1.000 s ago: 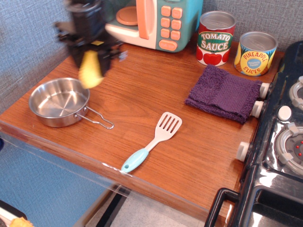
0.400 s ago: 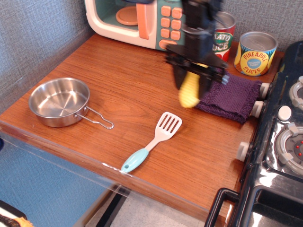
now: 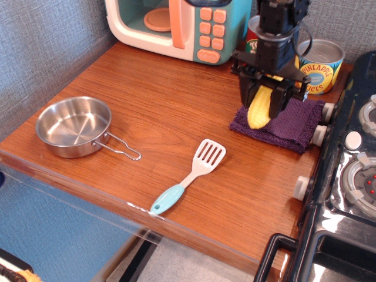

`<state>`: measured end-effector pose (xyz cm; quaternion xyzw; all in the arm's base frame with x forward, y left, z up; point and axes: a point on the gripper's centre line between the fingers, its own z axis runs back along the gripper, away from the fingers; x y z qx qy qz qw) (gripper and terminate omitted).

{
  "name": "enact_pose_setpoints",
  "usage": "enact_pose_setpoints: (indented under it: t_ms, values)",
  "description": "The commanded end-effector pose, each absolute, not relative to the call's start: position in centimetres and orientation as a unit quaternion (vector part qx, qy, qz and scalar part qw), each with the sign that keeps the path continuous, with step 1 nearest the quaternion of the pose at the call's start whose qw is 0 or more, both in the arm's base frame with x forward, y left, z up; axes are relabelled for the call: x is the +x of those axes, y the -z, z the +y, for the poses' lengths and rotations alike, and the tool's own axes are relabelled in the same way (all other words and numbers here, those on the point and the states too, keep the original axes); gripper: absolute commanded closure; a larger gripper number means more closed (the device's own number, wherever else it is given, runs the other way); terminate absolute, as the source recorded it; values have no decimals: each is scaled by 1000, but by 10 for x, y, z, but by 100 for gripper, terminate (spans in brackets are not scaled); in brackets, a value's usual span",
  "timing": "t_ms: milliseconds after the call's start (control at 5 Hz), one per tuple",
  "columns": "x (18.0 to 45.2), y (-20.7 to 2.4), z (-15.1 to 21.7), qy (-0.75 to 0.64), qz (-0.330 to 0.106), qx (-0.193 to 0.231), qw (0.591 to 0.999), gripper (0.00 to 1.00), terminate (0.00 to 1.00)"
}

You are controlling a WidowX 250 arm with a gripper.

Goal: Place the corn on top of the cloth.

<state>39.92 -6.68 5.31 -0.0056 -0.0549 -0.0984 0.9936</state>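
Note:
My gripper (image 3: 261, 104) is shut on the corn (image 3: 259, 110), a pale yellow toy cob that lies tilted front to back between the black fingers. It is over the left part of the cloth (image 3: 288, 124), a dark purple folded towel lying at the right of the wooden counter. The cob's lower end is close to the towel; I cannot tell whether it touches. The arm hides part of the towel and most of the tomato sauce can behind it.
A steel pan (image 3: 73, 126) sits at the left front. A white spatula with a blue handle (image 3: 191, 175) lies in the middle front. A toy microwave (image 3: 176, 23) and a pineapple can (image 3: 319, 63) stand at the back. A black stove (image 3: 352, 176) borders the right.
The gripper has carried the corn from above the pan at the left, across the counter to the right, and now holds it over the cloth.

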Motion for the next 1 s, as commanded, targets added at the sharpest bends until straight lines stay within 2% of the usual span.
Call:
enact_pose_setpoints:
  t_ms: [0, 200, 400, 800]
  values:
    - [405, -71, -63, 89, -73, -15, 993, 100, 0]
    - [400, -62, -63, 92, -52, -33, 994, 100, 0]
    - [394, -67, -66, 101, -48, -34, 993, 0, 0]
    - [379, -97, -61, 116, -89, -38, 989, 0, 0]
